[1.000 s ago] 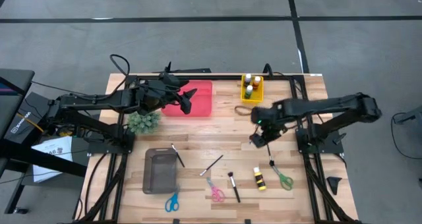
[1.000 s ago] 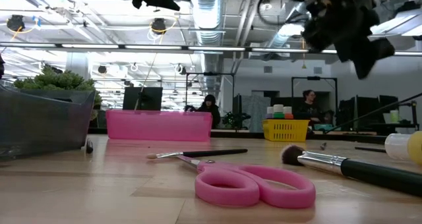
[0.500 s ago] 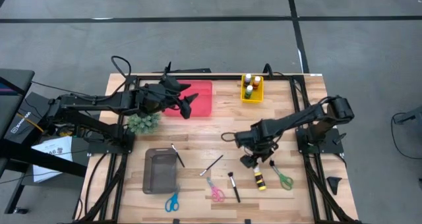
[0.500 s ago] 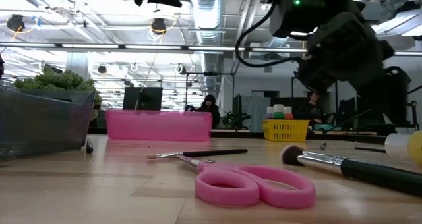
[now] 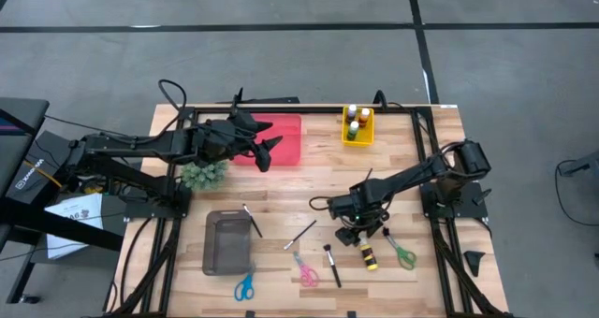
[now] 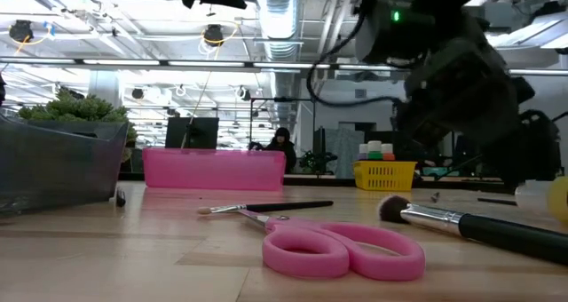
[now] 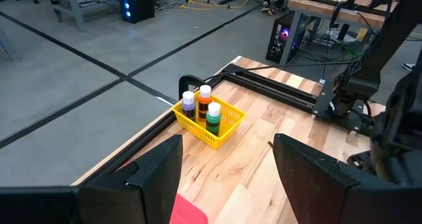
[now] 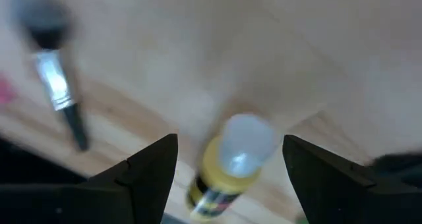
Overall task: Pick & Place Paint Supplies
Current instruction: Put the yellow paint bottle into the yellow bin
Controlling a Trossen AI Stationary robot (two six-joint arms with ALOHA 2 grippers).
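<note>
Down from beside the yellow basket (image 5: 357, 124) has come the right gripper (image 5: 359, 232), now low over the table. From the left: the left gripper (image 5: 265, 146) hangs part open over the pink tray (image 5: 284, 140), the right gripper is part open above the yellow-and-black paint bottle (image 5: 368, 253), holding nothing. That bottle lies flat near the table's front edge, white cap (image 8: 245, 140) pointing toward the gripper, long axis running front to back.

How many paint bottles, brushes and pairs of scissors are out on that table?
Paint bottles: 4, three in the yellow basket and one yellow bottle lying on the table
Brushes: 4
Scissors: 3, blue, pink, green
Total: 11
</note>
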